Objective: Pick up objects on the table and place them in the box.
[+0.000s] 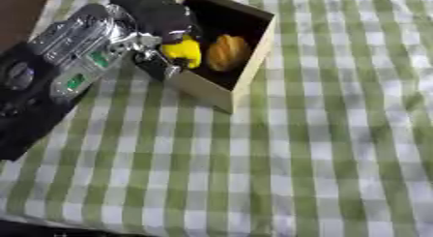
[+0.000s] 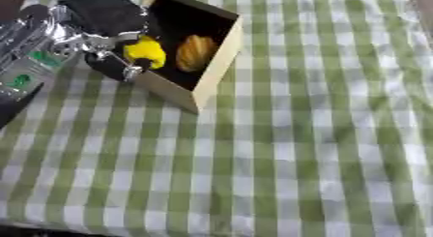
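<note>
An open wooden box [image 1: 253, 57] with a dark inside stands at the upper middle of the checked table. An orange ridged object [image 1: 226, 52] lies inside it. My left hand [image 1: 161, 18] reaches in from the left over the box's near-left wall, its fingers curled round a yellow object [image 1: 184, 51] held just inside the box. The thumb [image 1: 156, 66] bends in toward the yellow object. My right hand shows in neither view.
The green-and-white checked cloth [image 1: 296, 158] covers the table, wide and bare in front of and to the right of the box. My left forearm [image 1: 67, 47], silver and black, crosses the upper left corner. The table's near edge [image 1: 50, 226] runs along the bottom.
</note>
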Available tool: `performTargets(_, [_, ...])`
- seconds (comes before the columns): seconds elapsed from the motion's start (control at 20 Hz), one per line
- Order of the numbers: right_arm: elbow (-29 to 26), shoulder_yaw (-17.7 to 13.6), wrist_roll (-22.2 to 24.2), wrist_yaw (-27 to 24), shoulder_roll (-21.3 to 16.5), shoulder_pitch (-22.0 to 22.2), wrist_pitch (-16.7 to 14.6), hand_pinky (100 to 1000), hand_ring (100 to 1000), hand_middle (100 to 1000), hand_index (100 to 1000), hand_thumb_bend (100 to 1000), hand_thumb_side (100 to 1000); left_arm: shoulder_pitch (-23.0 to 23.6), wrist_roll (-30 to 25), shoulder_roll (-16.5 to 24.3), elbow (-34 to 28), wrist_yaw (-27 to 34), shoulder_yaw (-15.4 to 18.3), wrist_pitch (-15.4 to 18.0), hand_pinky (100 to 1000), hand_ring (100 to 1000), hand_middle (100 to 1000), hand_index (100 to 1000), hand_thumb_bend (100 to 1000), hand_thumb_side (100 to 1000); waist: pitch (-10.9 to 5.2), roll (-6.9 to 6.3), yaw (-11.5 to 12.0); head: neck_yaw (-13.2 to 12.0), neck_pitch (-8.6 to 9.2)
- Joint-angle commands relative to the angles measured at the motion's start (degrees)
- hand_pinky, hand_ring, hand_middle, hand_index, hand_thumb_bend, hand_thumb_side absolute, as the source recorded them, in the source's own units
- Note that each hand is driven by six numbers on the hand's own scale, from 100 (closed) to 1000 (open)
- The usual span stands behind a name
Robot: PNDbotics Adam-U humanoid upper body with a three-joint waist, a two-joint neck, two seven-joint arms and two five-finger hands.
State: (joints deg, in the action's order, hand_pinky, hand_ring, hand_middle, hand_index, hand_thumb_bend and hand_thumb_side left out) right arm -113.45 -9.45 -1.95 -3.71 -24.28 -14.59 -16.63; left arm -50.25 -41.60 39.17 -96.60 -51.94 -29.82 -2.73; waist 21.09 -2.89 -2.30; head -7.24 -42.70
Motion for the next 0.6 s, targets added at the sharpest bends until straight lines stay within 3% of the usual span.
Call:
performTargets(0.05, [-1.14,-0.16,0.21,-0.30,-0.41,-0.26,0.13,940,819,698,906,100,614,0.04,-1.47,1.36,-0.92,0.56,0.04,0.17,750,788,703,850,400,337,-1.04,0.32,0.05,-0.08,0.33])
performTargets(0.1, [-1.14,-0.16,0.27,-0.27,-0.41,-0.19,0.14,940,819,697,905,100,613,0.06,-1.66,1.38,-1.31,0.47,0.40,0.07,779,819,739,880,486,474,-1.06,0.38,0.08,-0.12,0.36])
performTargets(0.2, [-1.14,-0.21,0.27,-0.27,-0.40,-0.01,0.17,940,819,697,905,100,613,0.15,-1.74,1.58,-2.67,0.54,1.41,-0.39,787,829,750,893,546,559,-1.10,0.48,0.14,-0.11,0.37])
performTargets(0.6, [-1.14,-0.10,0.43,-0.35,-0.41,0.15,0.39,940,819,696,906,100,612,0.23,-2.04,2.85,-8.73,2.87,6.26,-3.70,787,840,765,905,608,603,-1.33,0.64,0.52,0.01,0.20])
